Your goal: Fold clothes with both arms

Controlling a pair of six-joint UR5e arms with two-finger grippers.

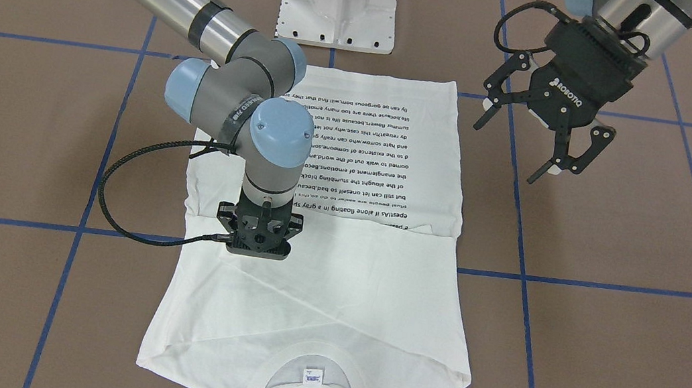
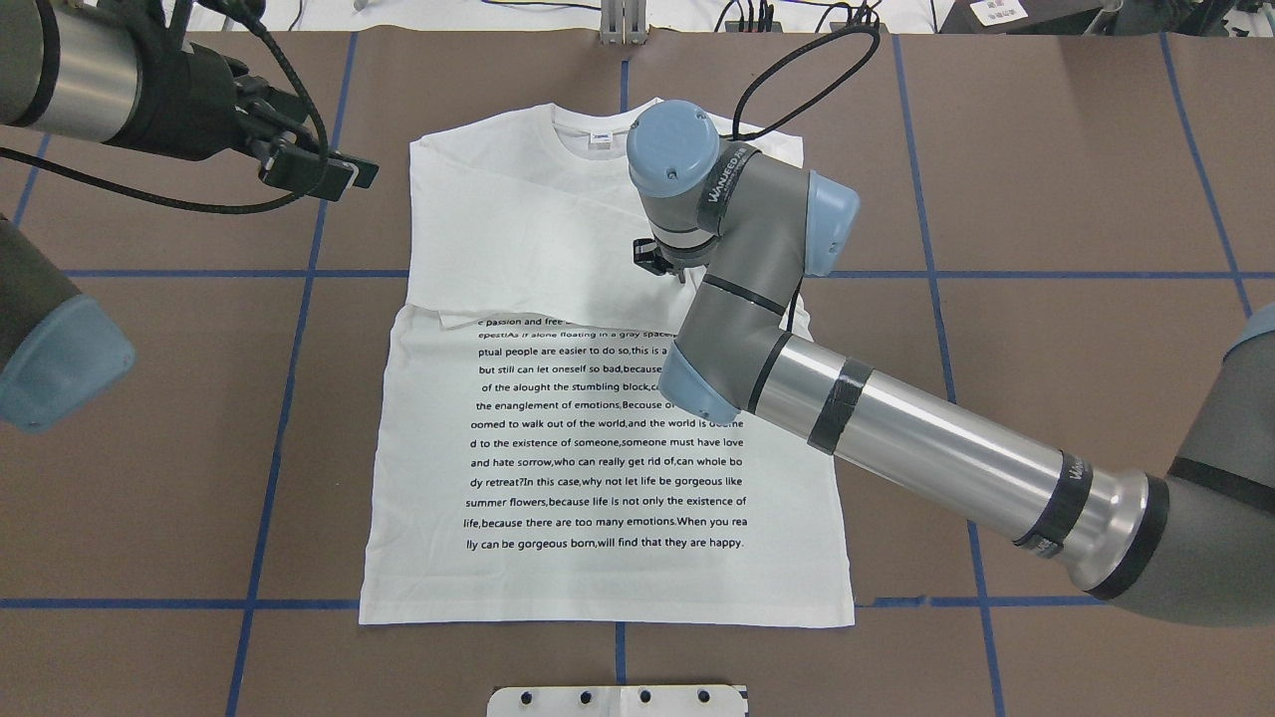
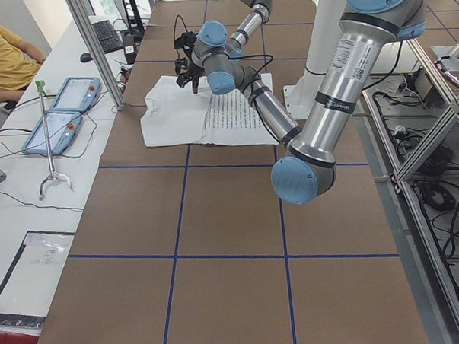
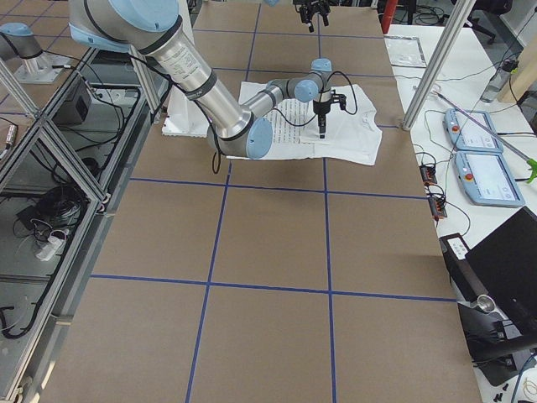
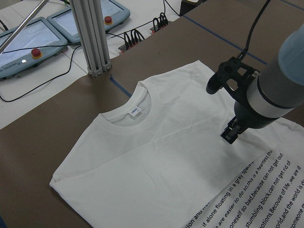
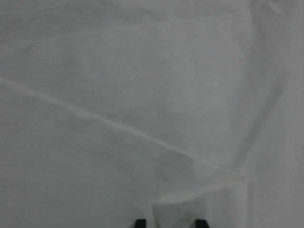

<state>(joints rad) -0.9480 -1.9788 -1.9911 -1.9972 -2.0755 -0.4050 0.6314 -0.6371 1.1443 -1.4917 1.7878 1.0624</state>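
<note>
The white long-sleeved T-shirt [image 1: 319,285] lies flat on the brown table, with its printed text [image 2: 608,448] facing up on the lower half. Both sleeves are folded across the chest below the ribbed neck and its small label [image 1: 312,377]. My right gripper [image 1: 253,250] points straight down on the folded sleeve near the shirt's middle. In the right wrist view its open fingertips [image 6: 140,223] straddle the sleeve cuff [image 6: 199,202], which lies on the cloth. My left gripper [image 1: 515,143] hangs open and empty above bare table beside the shirt's edge.
The white pedestal base [image 1: 339,3] stands at the shirt's hem end. Blue tape lines [image 2: 289,398] grid the table. Beyond the collar end are an aluminium post [image 5: 92,38], two teach pendants [image 3: 59,111] and a seated person [image 3: 3,52].
</note>
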